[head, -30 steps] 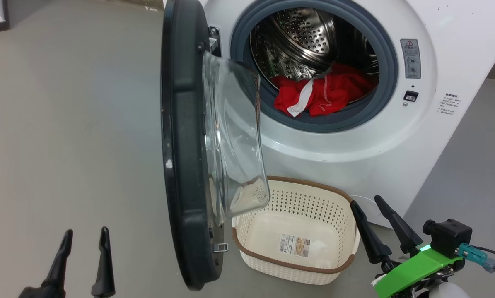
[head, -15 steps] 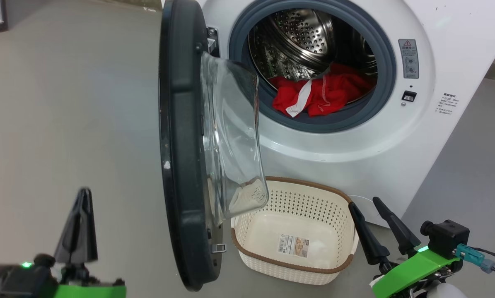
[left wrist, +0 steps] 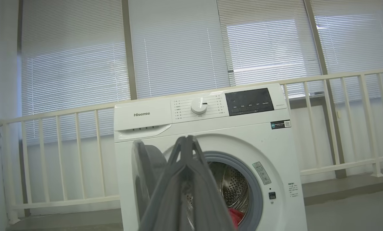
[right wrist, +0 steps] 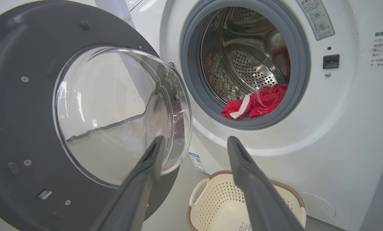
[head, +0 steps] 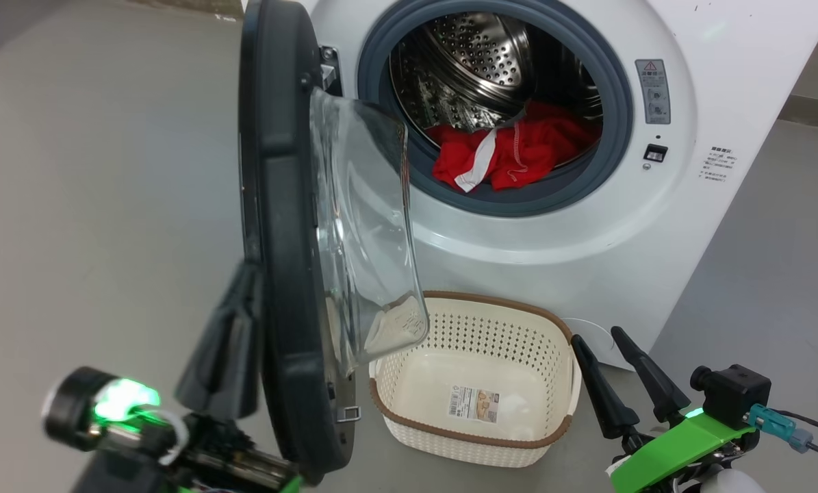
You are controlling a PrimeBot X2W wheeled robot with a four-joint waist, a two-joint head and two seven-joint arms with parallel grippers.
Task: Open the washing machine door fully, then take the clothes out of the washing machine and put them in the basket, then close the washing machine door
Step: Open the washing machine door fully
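The washing machine stands with its door swung out edge-on, the glass bowl facing the drum. Red clothes with white trim lie at the drum's front lip. The cream basket sits on the floor below the opening. My left gripper is shut on nothing, its fingers up beside the door's outer face; whether they touch it I cannot tell. In the left wrist view that gripper points at the machine. My right gripper stands open beside the basket's right end, also open in its wrist view, aimed at the opening and clothes.
Grey floor spreads to the left of the door. The machine's right side meets more floor. A white railing and blinds stand behind the machine in the left wrist view.
My left gripper has shut and risen from the lower left up to the door's outer face. The head camera has shifted a little. The right gripper, clothes and basket stay put.
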